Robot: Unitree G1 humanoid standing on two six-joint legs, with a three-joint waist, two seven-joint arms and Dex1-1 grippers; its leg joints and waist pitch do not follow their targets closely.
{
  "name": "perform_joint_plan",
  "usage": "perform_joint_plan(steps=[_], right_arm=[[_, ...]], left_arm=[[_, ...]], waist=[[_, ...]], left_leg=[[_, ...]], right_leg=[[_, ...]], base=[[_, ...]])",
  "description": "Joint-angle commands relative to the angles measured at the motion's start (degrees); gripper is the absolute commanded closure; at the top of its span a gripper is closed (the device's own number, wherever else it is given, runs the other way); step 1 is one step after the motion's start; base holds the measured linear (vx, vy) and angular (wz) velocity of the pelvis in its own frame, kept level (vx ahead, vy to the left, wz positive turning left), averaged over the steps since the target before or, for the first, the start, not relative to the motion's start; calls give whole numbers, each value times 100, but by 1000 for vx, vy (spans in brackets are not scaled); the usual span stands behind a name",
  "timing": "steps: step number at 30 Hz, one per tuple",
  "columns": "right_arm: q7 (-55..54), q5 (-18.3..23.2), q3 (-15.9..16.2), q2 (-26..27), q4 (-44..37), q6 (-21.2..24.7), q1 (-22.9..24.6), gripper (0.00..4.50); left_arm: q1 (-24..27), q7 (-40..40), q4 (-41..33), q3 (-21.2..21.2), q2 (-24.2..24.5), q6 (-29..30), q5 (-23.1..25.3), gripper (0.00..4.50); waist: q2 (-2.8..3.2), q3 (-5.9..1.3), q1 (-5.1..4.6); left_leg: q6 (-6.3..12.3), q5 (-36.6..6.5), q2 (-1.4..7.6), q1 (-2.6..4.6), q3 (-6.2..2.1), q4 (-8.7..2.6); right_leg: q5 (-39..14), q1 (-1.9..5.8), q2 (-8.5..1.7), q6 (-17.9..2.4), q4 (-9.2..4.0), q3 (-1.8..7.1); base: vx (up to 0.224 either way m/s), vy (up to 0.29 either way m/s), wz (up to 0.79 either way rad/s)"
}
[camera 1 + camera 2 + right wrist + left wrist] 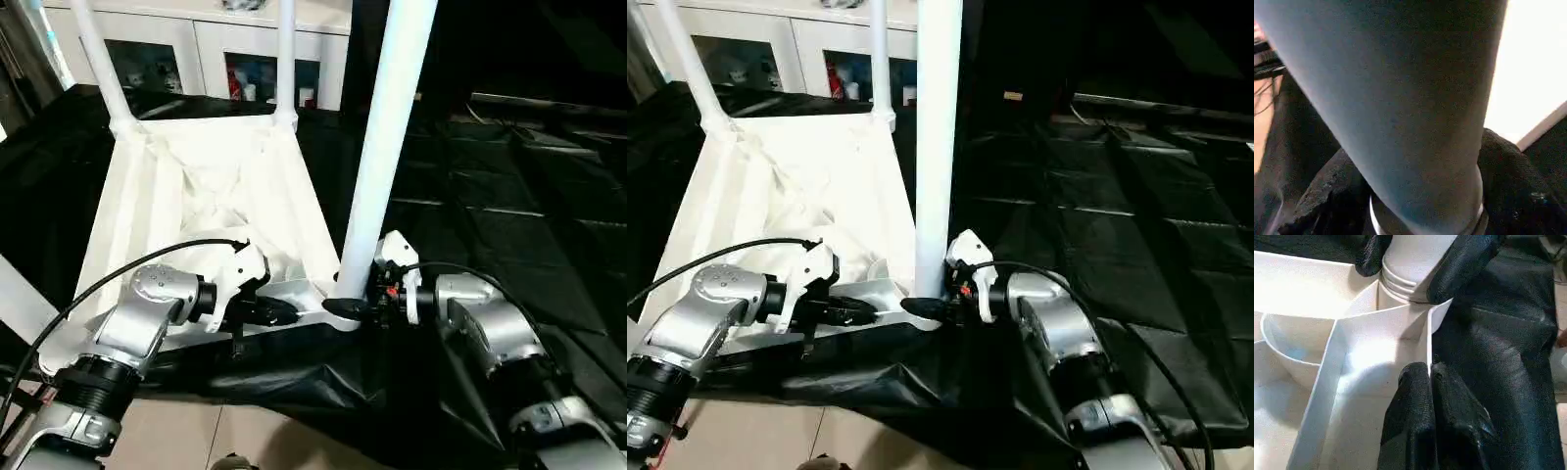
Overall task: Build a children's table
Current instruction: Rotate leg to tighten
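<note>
The children's table lies upside down on a black cloth, its ribbed white top (196,186) facing up. Two legs (98,59) (285,59) stand in the far corner sockets. A third leg (387,127) stands upright in the near right socket. My left gripper (284,311) is shut on the thin rim wall of the top (1429,347), just beside that socket. My right gripper (355,305) reaches in from the right and clasps the base of the third leg (1400,98). One of its black fingers (1464,264) presses on each side of the leg.
A white cabinet with glass doors (196,49) stands behind the table. The black cloth (509,196) spreads wide to the right and hangs over the near edge above pale floor tiles (196,431). A white piece (20,294) slants in at the left edge.
</note>
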Motion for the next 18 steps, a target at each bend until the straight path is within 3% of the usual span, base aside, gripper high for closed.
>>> perform_joint_plan(steps=[1, 2, 5, 8, 10, 14, 15, 18], right_arm=[[-901, -32, 33, 614, 342, 43, -62, 185], [-1280, -83, -62, 743, 499, 49, -109, 185], [-1791, -106, -207, 967, 690, 60, -160, 185], [-2597, -119, -372, 1404, 850, 105, -191, 185], [-3092, -235, -389, 1652, 955, 48, -220, 185], [-3077, -302, -299, 1838, 1015, -348, -251, 185], [-3018, -283, -296, 1845, 1019, -429, -258, 129], [-2738, -60, -445, 1758, 923, -388, -290, 109]], left_arm=[[-263, 661, 71, 21, -511, 23, -17, 450], [-332, 869, 156, 74, -601, 41, 18, 450], [-448, 1185, 293, 138, -741, 84, 67, 450], [-638, 1816, 504, 253, -1039, 214, 156, 450], [-731, 2171, 620, 307, -1226, 224, 221, 450], [-768, 2168, 661, 212, -1363, 98, 286, 450], [-762, 2121, 654, 183, -1363, 68, 287, 450], [-693, 1917, 561, 85, -1269, 31, 262, 450]], waist=[[21, -280, -51], [23, -256, -70], [17, -255, -137], [43, -260, -158], [25, -266, -162], [34, -278, -156], [44, -280, -155], [48, -284, -156]], left_leg=[[40, -1305, 252, 55, -57, -383], [-75, -1549, 242, 80, -74, -402], [-178, -1786, 241, 98, -106, -414], [-173, -1745, 244, 94, -105, -419], [-186, -1717, 235, 100, -100, -415], [-156, -1695, 243, 72, -102, -418], [-147, -1666, 244, 71, -100, -417], [-70, -1520, 243, 56, -85, -413]], right_leg=[[-1275, 202, -510, -1111, -443, 315], [-1813, 181, -527, -1006, -503, 311], [-2339, 160, -536, -804, -559, 314], [-2234, 146, -526, -772, -552, 327], [-2183, 141, -521, -777, -558, 327], [-1985, 157, -528, -771, -545, 331], [-1890, 159, -521, -784, -537, 334], [-1470, 181, -499, -906, -493, 335]], base=[[0, 0, 0], [0, 0, 0], [0, 0, 0], [0, 0, 0], [0, 0, 0], [0, 0, 0], [0, 0, 0], [0, 0, 0]])
